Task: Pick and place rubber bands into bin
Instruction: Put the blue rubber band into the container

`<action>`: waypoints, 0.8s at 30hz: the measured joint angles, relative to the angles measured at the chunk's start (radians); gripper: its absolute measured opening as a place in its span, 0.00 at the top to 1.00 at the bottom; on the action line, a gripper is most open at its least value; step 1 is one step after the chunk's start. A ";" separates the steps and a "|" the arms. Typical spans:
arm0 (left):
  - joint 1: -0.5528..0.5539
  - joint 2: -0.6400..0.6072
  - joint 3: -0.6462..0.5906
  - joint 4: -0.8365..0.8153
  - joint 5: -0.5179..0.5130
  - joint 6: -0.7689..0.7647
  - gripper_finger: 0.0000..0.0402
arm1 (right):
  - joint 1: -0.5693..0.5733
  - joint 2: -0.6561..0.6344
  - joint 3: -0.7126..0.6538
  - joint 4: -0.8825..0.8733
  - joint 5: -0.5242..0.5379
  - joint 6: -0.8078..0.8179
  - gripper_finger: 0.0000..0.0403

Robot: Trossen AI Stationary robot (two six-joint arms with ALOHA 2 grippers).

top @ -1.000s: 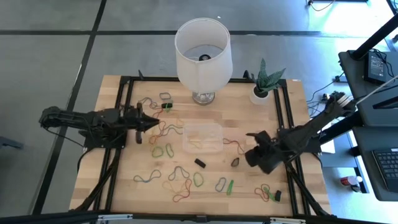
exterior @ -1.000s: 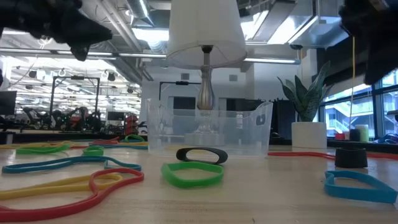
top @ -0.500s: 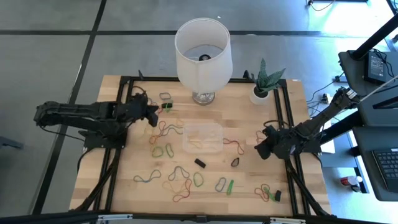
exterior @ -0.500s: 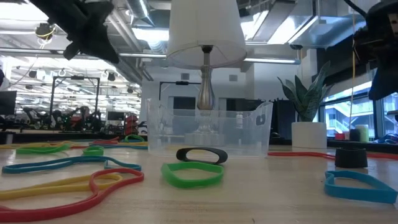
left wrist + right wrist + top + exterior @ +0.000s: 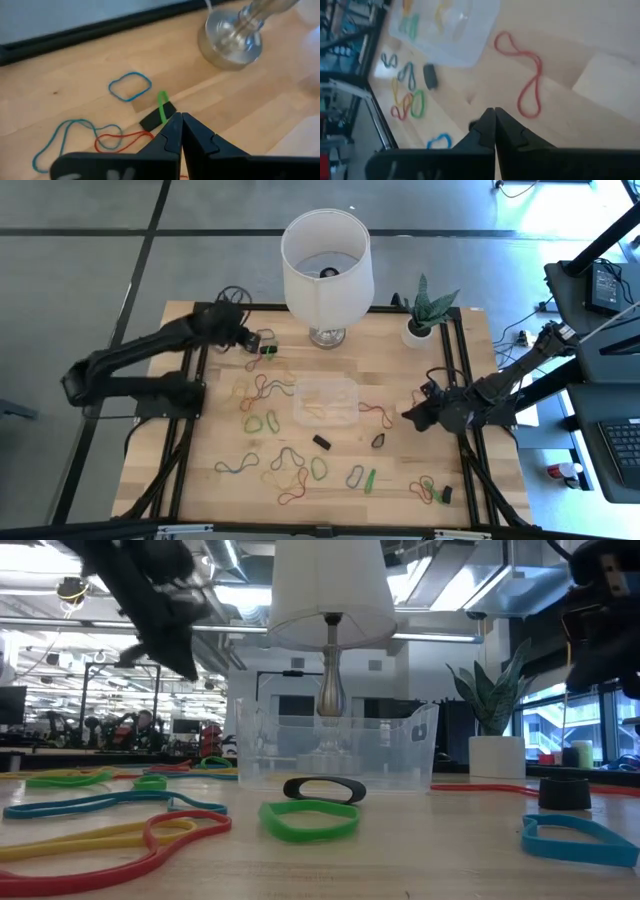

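Rubber bands of many colours lie flat all over the wooden table (image 5: 200,490). The clear bin (image 5: 325,401) stands at the middle with a few bands inside. My left gripper (image 5: 250,340) hovers shut near the far left, just above a black band (image 5: 152,119) and a green band (image 5: 162,104), with a blue loop (image 5: 130,85) beyond them. My right gripper (image 5: 408,416) hangs shut to the right of the bin, above the table by a red band (image 5: 527,75). Neither gripper has anything between its fingers.
A white lamp (image 5: 325,270) stands at the far edge behind the bin, its metal foot (image 5: 231,37) close to my left gripper. A potted plant (image 5: 422,328) sits at the far right. Black frame rails (image 5: 192,410) run along both sides of the table.
My left gripper has swung from the left of the bin toward the table's far edge and the lamp's foot, sinking a little and turning. My right gripper has sunk and drawn back slightly toward the right edge.
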 joint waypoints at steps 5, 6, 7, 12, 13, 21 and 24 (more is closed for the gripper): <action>0.155 0.192 0.056 -0.046 0.140 0.131 0.95 | -0.054 0.005 0.000 0.013 0.034 0.000 1.00; 0.173 0.231 0.071 -0.061 0.142 0.163 0.94 | -0.067 0.004 0.000 0.012 0.034 0.000 1.00; 0.186 0.270 0.086 -0.077 0.140 0.197 0.92 | -0.078 0.004 0.000 0.014 0.034 0.000 1.00; 0.215 0.422 0.158 -0.095 0.060 0.306 0.81 | -0.129 0.005 0.000 0.019 0.036 0.000 1.00; 0.216 0.447 0.173 -0.098 0.037 0.322 0.79 | -0.139 0.005 0.000 0.021 0.036 0.000 1.00; 0.241 0.614 0.299 -0.226 -0.135 0.356 0.69 | -0.191 0.005 0.000 0.046 0.036 0.000 1.00; 0.274 0.674 0.323 -0.283 -0.127 0.357 0.69 | -0.206 0.005 0.000 0.050 0.036 0.000 1.00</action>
